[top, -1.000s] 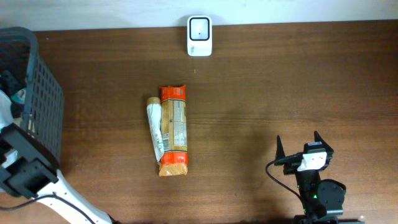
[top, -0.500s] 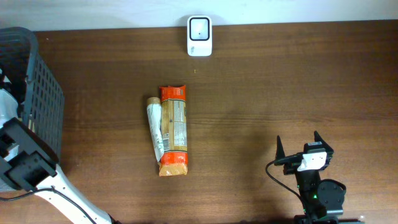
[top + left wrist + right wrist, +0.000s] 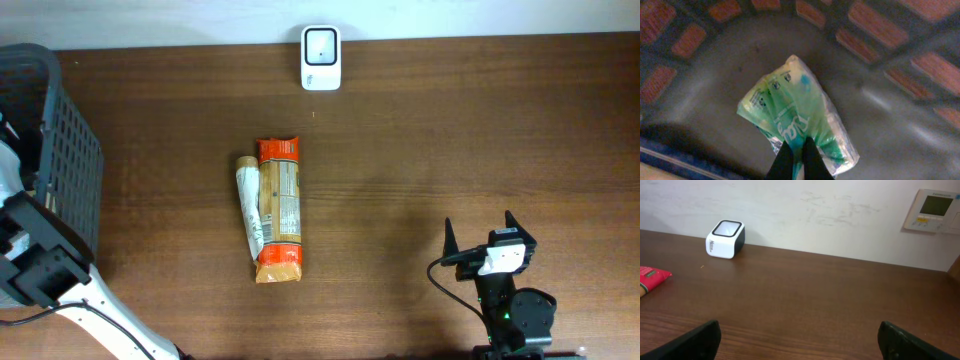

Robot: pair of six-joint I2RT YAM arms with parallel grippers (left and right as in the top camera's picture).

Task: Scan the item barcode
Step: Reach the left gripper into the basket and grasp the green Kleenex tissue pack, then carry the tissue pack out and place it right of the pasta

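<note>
Green crinkled plastic packet (image 3: 797, 115): inside the dark grey mesh basket (image 3: 70, 170) at the table's left edge, with the left gripper (image 3: 798, 146) pinched tight on its near end. Right gripper (image 3: 800, 340): jaws spread wide, holding nothing, well above the brown wooden table (image 3: 450, 130). White box-shaped scanner (image 3: 321, 58): far edge. Orange printed packet (image 3: 280, 210) and beige tube (image 3: 250, 200): mid-table, touching.

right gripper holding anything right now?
No, the right gripper stands wide open, with only the bare table showing between its fingers.
</note>
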